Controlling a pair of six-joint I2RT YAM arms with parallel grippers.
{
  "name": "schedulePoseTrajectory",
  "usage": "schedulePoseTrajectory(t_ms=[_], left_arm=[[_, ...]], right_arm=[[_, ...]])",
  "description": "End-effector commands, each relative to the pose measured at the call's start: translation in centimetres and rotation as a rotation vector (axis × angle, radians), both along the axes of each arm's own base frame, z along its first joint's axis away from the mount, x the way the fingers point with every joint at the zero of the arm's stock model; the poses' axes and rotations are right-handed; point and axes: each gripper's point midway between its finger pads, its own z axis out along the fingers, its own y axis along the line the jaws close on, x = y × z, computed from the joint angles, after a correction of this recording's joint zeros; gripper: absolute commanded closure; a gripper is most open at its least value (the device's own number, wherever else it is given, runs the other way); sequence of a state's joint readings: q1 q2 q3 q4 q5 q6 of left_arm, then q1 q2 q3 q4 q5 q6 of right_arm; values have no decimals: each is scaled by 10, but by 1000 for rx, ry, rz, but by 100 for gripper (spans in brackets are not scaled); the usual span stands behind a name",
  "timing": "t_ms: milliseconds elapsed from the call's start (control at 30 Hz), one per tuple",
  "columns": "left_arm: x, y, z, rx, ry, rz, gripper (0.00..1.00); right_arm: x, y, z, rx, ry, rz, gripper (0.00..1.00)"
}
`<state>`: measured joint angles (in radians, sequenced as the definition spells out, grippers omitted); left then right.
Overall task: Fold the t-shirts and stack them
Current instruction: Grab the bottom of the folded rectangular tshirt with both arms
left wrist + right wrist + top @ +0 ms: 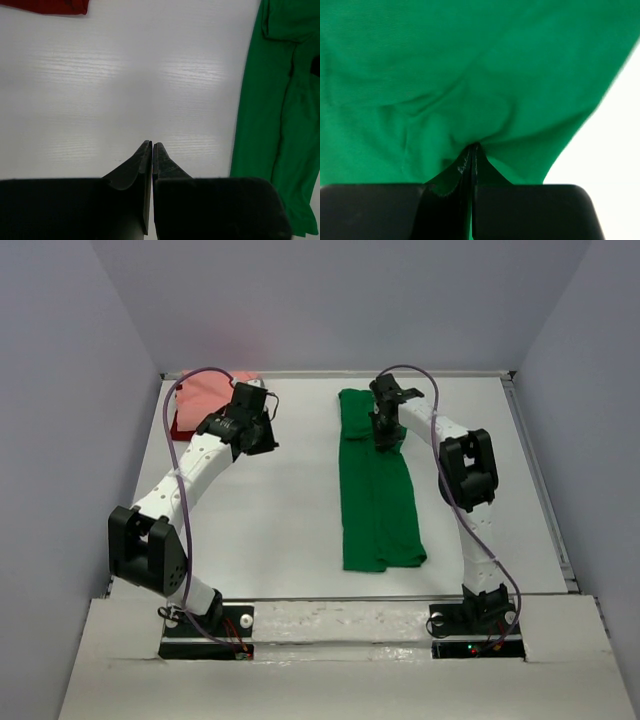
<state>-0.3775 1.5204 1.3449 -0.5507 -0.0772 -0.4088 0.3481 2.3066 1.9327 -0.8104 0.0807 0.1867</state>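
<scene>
The bright green t-shirt (378, 490) lies as a long narrow strip down the middle right of the table (290, 510). My right gripper (386, 436) sits at the strip's far part, shut on a pinch of the green cloth (470, 75), which bunches at the fingertips of the right gripper (472, 147). The salmon pink t-shirt (212, 390) rests on the dark red t-shirt (180, 426) in the far left corner. Beside that pile my left gripper (262, 435) hovers over bare table. The left gripper's (152, 145) jaws stand almost together with nothing between them.
Grey walls close the table in at the left, back and right. A raised rim (545, 490) runs along the right edge. In the left wrist view the dark red t-shirt (50, 6) shows at the top left and the green t-shirt (270, 125) along the right.
</scene>
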Motion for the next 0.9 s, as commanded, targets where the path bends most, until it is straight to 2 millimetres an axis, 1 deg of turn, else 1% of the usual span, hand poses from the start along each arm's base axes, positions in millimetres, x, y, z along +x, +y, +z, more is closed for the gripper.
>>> schedulePoseTrajectory(t_ms=[0, 33, 67, 233, 267, 300, 333, 367, 400, 433, 533, 600, 633, 700, 733, 833, 867], left_arm=[[-6, 2, 17, -25, -48, -26, 85], [-7, 2, 17, -28, -51, -26, 85], [-10, 1, 13, -33, -42, -31, 85], [-15, 1, 8, -39, -33, -40, 85], [-17, 2, 7, -37, -30, -41, 85], [-18, 3, 7, -36, -30, -40, 85], [-17, 4, 8, -35, -34, -37, 85], [-18, 4, 8, -36, -33, -38, 85], [-18, 5, 8, -35, -34, -38, 85], [-18, 5, 8, -36, -32, -39, 85], [-19, 4, 9, -37, -31, -43, 85], [-19, 5, 9, -36, -30, -43, 85], [-19, 4, 8, -37, -28, -46, 85], [-21, 5, 7, -38, -21, -47, 85], [-22, 4, 7, -42, -23, -52, 85], [-25, 3, 6, -48, -16, -55, 85], [-27, -1, 7, -67, -14, -76, 85]], right_arm=[[0, 48, 2, 100, 15, 92, 100], [1, 50, 0, 104, 16, 93, 100], [7, 53, 7, 118, 2, 98, 100], [19, 58, 11, 114, -6, 106, 100], [21, 62, 12, 128, -1, 114, 100], [17, 64, 8, 139, 18, 120, 100], [22, 69, 13, 160, 5, 130, 100], [22, 72, 11, 174, 12, 136, 100], [26, 74, 16, 183, -1, 135, 100], [25, 74, 14, 181, 6, 134, 100], [31, 75, 16, 180, -10, 133, 100], [35, 73, 17, 160, -21, 129, 100], [36, 71, 10, 143, -13, 134, 100], [40, 67, 9, 117, -21, 139, 100], [40, 66, 1, 109, -11, 141, 100], [45, 58, 0, 61, -31, 125, 100], [51, 50, 4, 14, -61, 112, 100]])
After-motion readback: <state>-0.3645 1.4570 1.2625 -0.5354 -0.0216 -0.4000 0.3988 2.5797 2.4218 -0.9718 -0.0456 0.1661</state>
